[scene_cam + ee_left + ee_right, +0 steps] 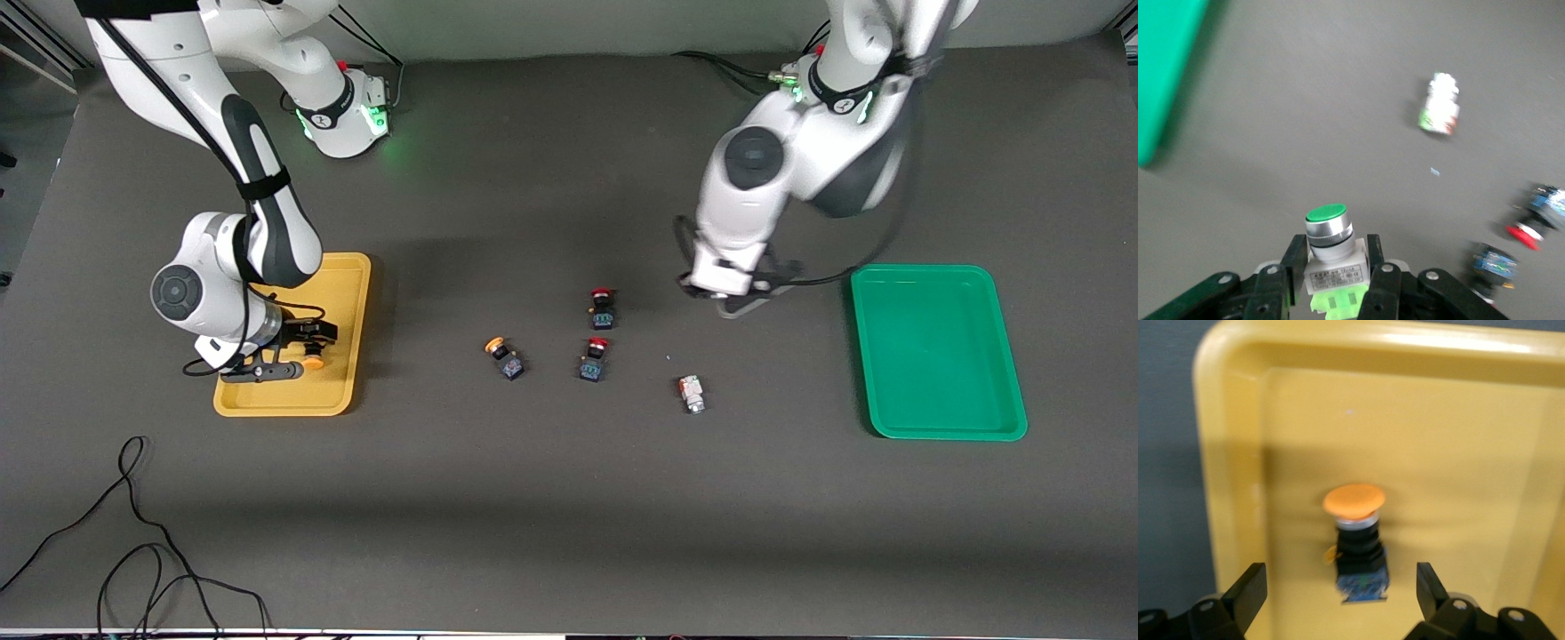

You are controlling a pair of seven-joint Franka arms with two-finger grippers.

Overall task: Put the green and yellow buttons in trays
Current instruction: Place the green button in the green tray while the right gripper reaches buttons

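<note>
My left gripper point(1335, 257) is shut on a green-topped, silver-bodied button point(1328, 230), held in the air over bare table between the red-capped buttons and the green tray point(938, 351); in the front view this gripper point(742, 300) hides the button. My right gripper point(1340, 587) is open just over the yellow tray point(1451, 453). An orange-capped dark button point(1355, 533) lies on the tray floor between the spread fingers, touching neither. In the front view that gripper point(293, 354) is low in the yellow tray point(342, 293). On the table lie another orange-capped button point(504, 356) and a whitish-silver, orange-marked button point(691, 392).
Two red-capped dark buttons point(602, 307) point(594, 358) lie mid-table, between the orange-capped and the silver button. A black cable point(133, 551) loops on the mat near the front camera, toward the right arm's end. The green tray holds nothing.
</note>
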